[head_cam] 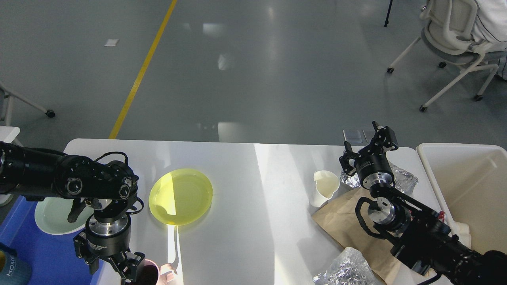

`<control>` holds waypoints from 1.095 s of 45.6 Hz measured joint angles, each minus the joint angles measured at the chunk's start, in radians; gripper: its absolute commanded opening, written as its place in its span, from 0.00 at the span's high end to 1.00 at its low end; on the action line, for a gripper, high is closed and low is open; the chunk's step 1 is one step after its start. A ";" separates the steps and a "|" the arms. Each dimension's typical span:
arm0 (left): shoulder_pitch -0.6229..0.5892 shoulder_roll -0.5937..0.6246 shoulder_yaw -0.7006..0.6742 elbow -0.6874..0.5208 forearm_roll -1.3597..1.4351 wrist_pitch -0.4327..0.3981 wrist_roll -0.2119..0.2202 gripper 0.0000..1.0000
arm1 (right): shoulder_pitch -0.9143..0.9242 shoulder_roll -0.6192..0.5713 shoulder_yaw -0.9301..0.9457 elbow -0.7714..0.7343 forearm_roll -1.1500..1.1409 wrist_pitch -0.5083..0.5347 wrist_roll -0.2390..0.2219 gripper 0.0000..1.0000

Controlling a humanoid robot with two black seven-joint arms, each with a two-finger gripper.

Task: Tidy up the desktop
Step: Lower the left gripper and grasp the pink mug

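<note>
The white tabletop [245, 221] stretches before me over grey floor [257, 67] with a yellow line [142, 71]. My left pincer [132, 271] is open just above a pink cup [148, 273] rim; my right pincer [366, 148] hangs open, empty.

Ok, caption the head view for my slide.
Left gripper at a pink cup beside a yellow plate; right gripper above foil on the desktop.
</note>
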 measured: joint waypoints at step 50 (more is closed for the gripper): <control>0.097 -0.038 0.018 0.000 0.000 0.248 -0.002 0.25 | 0.000 0.001 0.000 0.000 0.000 0.000 0.000 0.00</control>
